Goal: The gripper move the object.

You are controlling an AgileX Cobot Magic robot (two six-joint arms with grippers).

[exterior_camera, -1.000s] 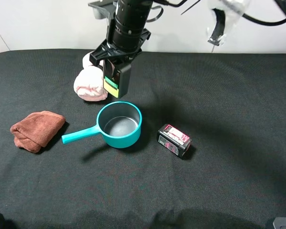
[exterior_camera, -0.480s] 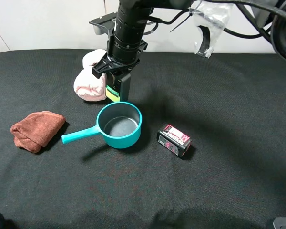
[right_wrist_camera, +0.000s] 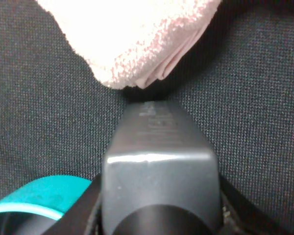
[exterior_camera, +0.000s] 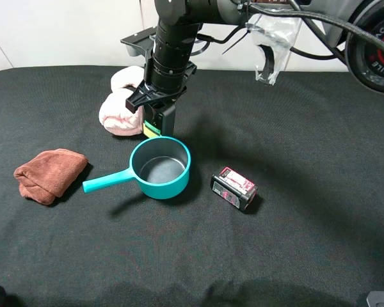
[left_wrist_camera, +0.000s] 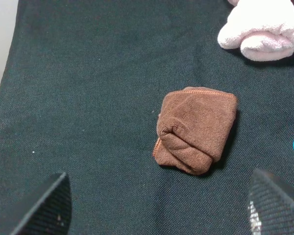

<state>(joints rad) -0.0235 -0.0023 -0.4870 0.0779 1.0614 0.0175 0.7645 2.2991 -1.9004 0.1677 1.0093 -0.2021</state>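
the right gripper (exterior_camera: 156,106) is pinched tight on the object (exterior_camera: 152,125), a small dark pump bottle. it is held upright toward the far edge of the surface (exterior_camera: 307,147), left of its middle, between the pink towel (exterior_camera: 120,110) and the rim of the teal pan (exterior_camera: 160,167). whether its base rests on the cloth or hangs just above it i cannot tell.

the bottle looks like hard, smooth plastic: rigid, probably light, and glossy in the right wrist view, so likely slippery. its flat sides give the jaws fair faces, and a grip on the body below the pump top seems safer than one on the pump itself.

the surface is a coarse black weave. the towel is fluffy and rolled, and the pan is smooth and round with a straight handle. the left gripper (left_wrist_camera: 159,208) is spread and points from a distance at the folded brown cloth (left_wrist_camera: 196,128) near the left edge.
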